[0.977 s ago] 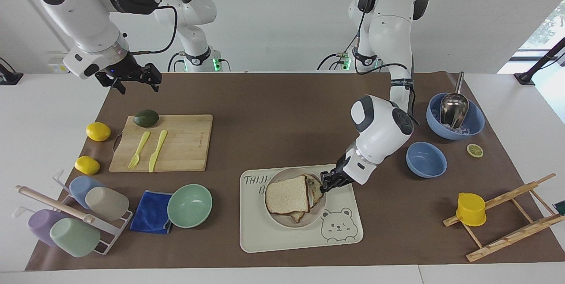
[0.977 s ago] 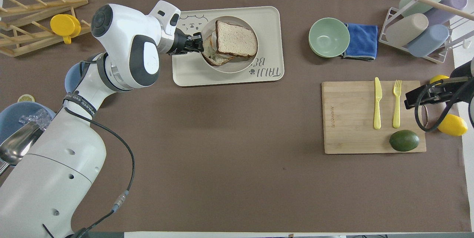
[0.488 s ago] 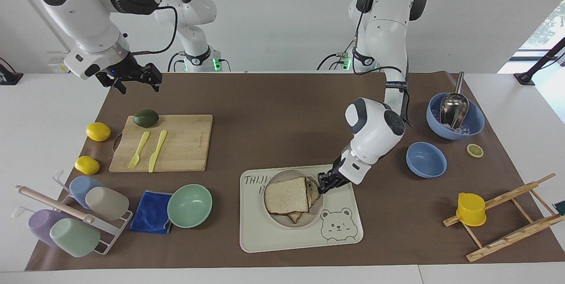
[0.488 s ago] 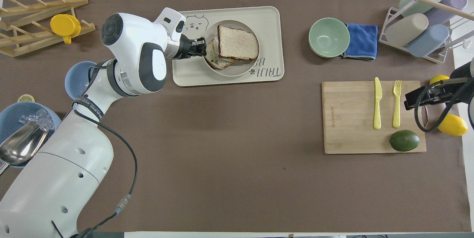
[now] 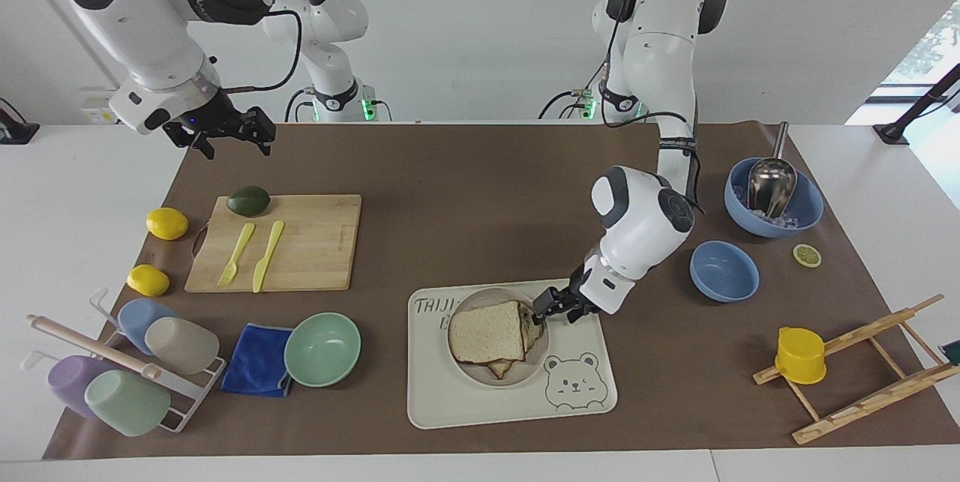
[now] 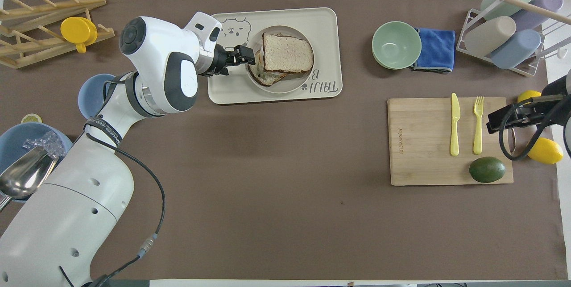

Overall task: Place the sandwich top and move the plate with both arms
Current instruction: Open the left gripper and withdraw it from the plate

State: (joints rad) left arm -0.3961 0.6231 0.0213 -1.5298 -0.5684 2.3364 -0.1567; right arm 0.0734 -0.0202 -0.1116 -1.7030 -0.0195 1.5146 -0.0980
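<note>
Left hand [image 5: 541, 307] open at plate [image 5: 480, 375] rim – sandwich top [image 5: 487, 332] on plate; right hand [image 5: 229, 139] open, waiting above worktop [image 5: 465, 190].

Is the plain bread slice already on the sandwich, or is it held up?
On it. The pale square bread slice lies flat on the stack in the small round beige plate; the left gripper at the rim holds nothing.

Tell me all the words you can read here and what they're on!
"TAIJI", with a second line starting "B" partly hidden by the plate: on the tray.
Small print on the cutting board: cannot be read.
Lettering on the left arm's band: cannot be read.
</note>
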